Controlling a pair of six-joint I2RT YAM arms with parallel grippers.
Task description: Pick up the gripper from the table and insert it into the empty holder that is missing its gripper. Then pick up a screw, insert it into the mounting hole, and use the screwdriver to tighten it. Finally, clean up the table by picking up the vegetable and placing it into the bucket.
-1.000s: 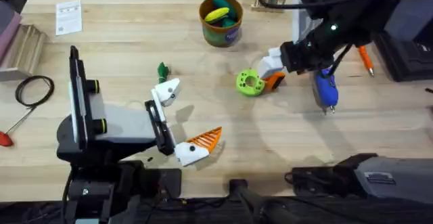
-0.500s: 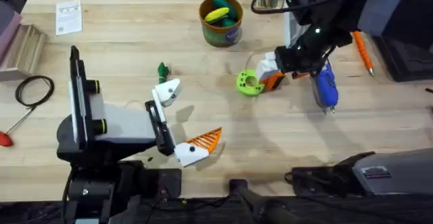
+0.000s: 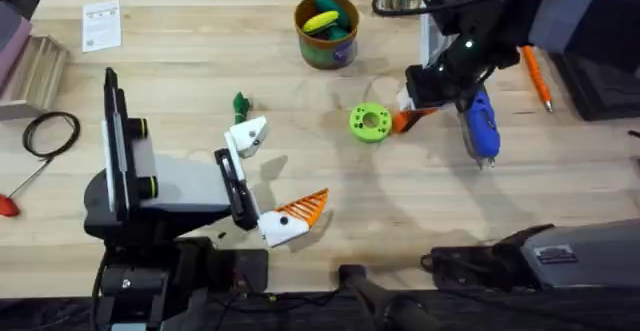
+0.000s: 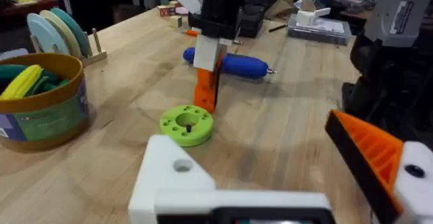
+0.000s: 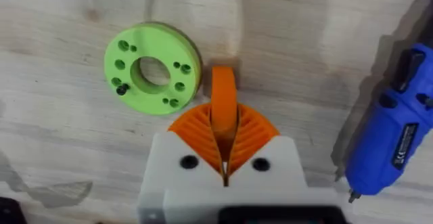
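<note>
My right gripper (image 3: 408, 114) is shut on the small orange ribbed gripper (image 5: 224, 97), which stands upright between its orange pads just beside the green disc (image 3: 369, 122). From the left wrist, the same gripper (image 4: 205, 92) hangs touching or just above the table. The left arm's empty white holder (image 3: 248, 134) sits mid-table, opposite its orange finger (image 3: 303, 209); my left gripper (image 3: 272, 174) is open. The blue screwdriver (image 3: 482, 126) lies right of the right gripper. A dark green vegetable (image 3: 240, 103) lies just behind the holder. The bucket (image 3: 326, 53) stands at the back centre.
An orange pen-like tool (image 3: 540, 86) lies at the far right. A black cable loop (image 3: 50, 131) and a red-handled tool (image 3: 8, 205) are at the left edge, a paper card (image 3: 101, 24) at the back left. The bucket holds yellow and green toys.
The right gripper has moved down a little and closed beside the green disc, with the orange gripper in it. The left arm has not moved.
</note>
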